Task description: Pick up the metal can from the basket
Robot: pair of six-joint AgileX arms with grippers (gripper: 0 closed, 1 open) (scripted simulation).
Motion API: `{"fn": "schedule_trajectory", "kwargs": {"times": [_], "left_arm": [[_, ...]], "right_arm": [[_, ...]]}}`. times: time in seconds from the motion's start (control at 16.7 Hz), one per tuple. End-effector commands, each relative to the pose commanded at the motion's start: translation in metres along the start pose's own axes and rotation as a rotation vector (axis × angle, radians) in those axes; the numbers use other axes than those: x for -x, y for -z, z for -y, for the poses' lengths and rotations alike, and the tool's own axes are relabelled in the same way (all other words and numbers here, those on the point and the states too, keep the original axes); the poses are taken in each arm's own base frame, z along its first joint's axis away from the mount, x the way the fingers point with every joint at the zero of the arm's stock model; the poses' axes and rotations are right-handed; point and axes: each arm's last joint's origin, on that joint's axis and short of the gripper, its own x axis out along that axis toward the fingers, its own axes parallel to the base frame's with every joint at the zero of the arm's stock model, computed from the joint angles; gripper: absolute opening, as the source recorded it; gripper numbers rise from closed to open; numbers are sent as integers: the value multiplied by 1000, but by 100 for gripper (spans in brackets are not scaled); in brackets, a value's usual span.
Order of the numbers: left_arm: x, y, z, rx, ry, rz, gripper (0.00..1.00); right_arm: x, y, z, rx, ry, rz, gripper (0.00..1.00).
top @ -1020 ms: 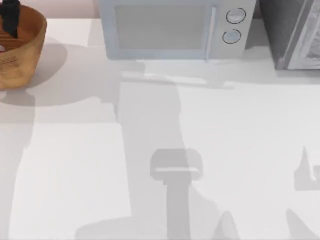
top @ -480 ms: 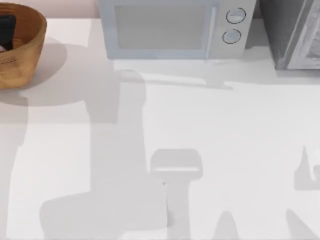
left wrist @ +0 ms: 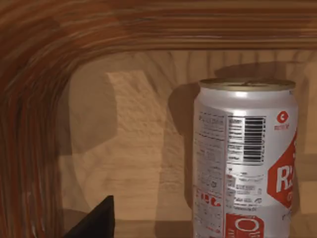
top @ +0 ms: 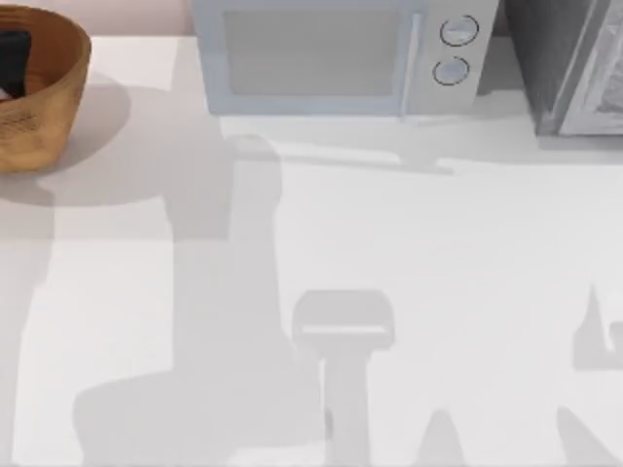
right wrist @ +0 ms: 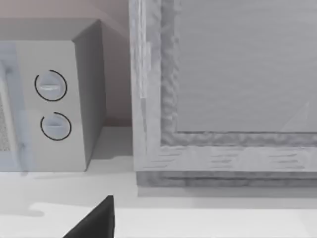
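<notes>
The metal can [left wrist: 245, 158] lies on its side on the floor of the basket [left wrist: 34, 109]. It has a white label with red markings, a barcode and a dull gold top. In the top view the orange-brown basket [top: 56, 92] sits at the table's far left corner. My left gripper [top: 10, 60] shows as a dark shape down inside it. A dark edge of that gripper [left wrist: 94, 222] lies in the left wrist view, beside the can and apart from it. A dark edge of my right gripper [right wrist: 94, 220] shows low in the right wrist view, above the table near the back right.
A pale microwave [top: 336, 53] with two round knobs stands along the back edge. A grey appliance [top: 574, 63] fills the back right corner, seen close up as a grey panel [right wrist: 237, 74]. Arm shadows fall across the white table [top: 467, 243].
Over the last second my left gripper sank lower into the basket and shifted left. Its shadow on the table slid left too. The right arm has not moved.
</notes>
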Motion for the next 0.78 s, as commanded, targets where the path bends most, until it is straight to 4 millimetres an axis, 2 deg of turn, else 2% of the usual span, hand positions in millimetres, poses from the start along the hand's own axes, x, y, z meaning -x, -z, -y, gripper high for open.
{"fn": "schedule_trajectory", "kwargs": {"times": [0.48, 0.78], "left_arm": [[-52, 0, -2, 1, -1, 5, 100], [-56, 0, -2, 1, -1, 2, 100]], "right_arm": [[0, 0, 0, 0, 0, 0, 100], [0, 0, 0, 0, 0, 0, 100]]}}
